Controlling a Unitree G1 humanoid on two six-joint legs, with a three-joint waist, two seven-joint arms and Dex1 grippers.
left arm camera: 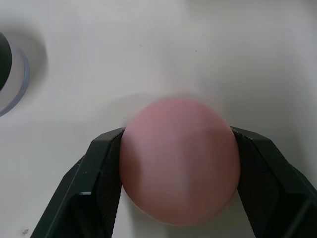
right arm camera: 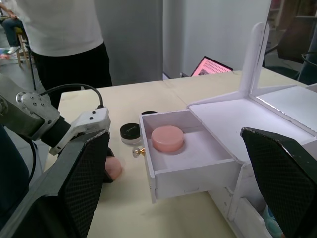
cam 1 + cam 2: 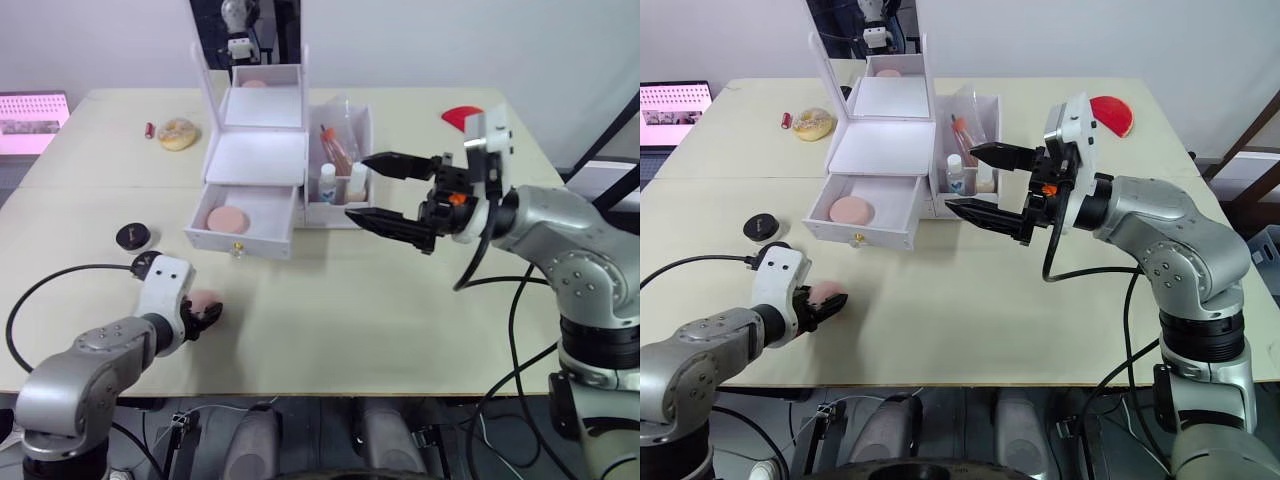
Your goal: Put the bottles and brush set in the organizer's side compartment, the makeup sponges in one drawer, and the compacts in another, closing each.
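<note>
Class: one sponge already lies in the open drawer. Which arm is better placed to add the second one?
Left. The left gripper is already shut on the sponge, while the right gripper hangs open beside the organizer.

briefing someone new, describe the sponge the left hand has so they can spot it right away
Start at the white organizer with its open drawer. Come toward the table's near left edge: the left hand grips a round pink sponge. The other pink sponge lies in the drawer.

Matt pink foam sponge [image 1: 179, 166] between ribbed black plastic fingers [image 1: 96, 183], smooth glossy white plastic organizer [image 3: 255, 160], matt cream table [image 3: 400, 310], silver metallic-looking arm shells.
</note>
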